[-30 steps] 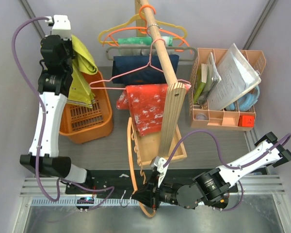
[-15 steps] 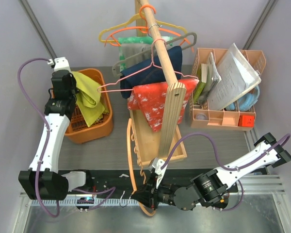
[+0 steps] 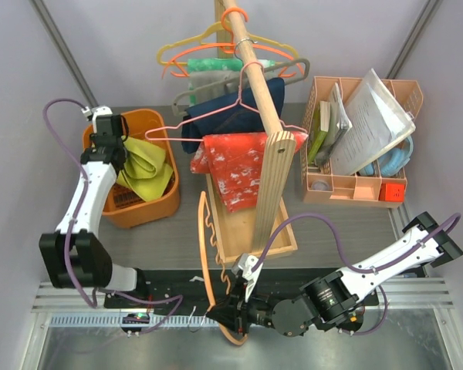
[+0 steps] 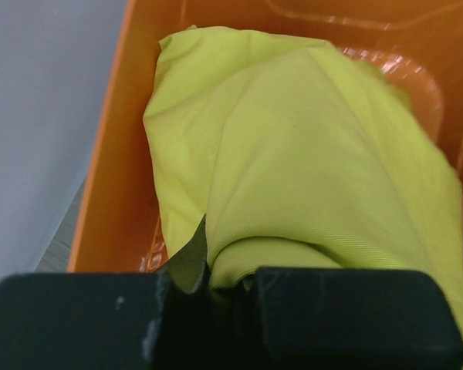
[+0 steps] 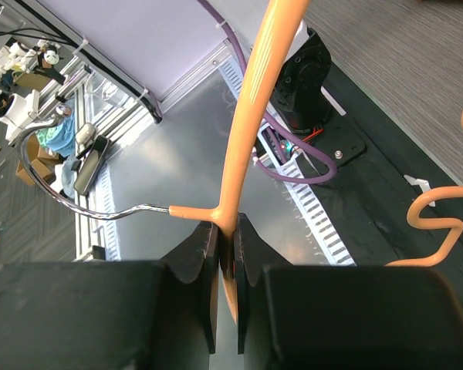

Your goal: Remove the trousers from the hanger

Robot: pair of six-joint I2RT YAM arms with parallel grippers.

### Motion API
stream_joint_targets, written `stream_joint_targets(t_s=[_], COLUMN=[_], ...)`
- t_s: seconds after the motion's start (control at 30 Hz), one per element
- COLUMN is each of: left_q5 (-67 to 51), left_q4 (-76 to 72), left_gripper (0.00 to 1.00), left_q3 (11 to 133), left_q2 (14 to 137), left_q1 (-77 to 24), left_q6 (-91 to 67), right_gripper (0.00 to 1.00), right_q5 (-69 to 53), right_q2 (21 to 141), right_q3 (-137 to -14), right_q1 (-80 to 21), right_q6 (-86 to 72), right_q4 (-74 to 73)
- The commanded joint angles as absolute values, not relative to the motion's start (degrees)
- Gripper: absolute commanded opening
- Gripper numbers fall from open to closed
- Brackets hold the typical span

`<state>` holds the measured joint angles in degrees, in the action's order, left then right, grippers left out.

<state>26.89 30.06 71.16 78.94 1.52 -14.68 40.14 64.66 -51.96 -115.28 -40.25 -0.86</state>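
Trousers: off the hanger, bunched in folds inside the orange basket at the table's left. All the fabric sits within the basket rim. In the left wrist view it presses against one side wall, and bare basket floor shows past the heap's far edge. No clear long axis, as the cloth is crumpled; the folds run roughly away from the fingers.

Left gripper: reaches down into the basket. The fingers are nearly together, pinching a fold at the near edge of the trousers. The rest of the heap lies ahead of the fingertips.

Hanger: peach plastic, bare of cloth, in the gap between the basket and the wooden rack. Its long axis runs roughly front to back in the top view, notched bar toward the rack base. It is clear of the basket but overlaps the rack's edge in that view. Grey table surface shows between hanger and basket.

Right gripper: jaws clamped on the hanger frame, just beside the point where the chrome hook joins. The hook curves off to the fingers' left, over the table's near edge.
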Motion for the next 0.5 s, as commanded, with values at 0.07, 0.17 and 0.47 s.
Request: stream_joint_targets(t_s=[0.07,0.17,0.47], left_q5=[30.85,28.40,19.09], left_q4=[39.10,40.07,45.26], left_gripper=[0.06,0.47,1.00], left_q3=[74.27,73.48,77.25], left_q2=[84.90,82.72,71.03], left_q1=[1.93,2.20,2.20], left_q6=[-19.68,-20.56,-21.45], right_gripper=[0.01,0.01,0.01], right_q5=[40.96,40.87,41.31], right_q2=[63.81,63.72,63.10], right_q3=[-54.32,-54.32,-54.05], right_q1=[-115.40,-115.40,-115.31], right_q6=[-39.46,-39.11,-39.02], right_q4=[3.87,3.78,3.87])
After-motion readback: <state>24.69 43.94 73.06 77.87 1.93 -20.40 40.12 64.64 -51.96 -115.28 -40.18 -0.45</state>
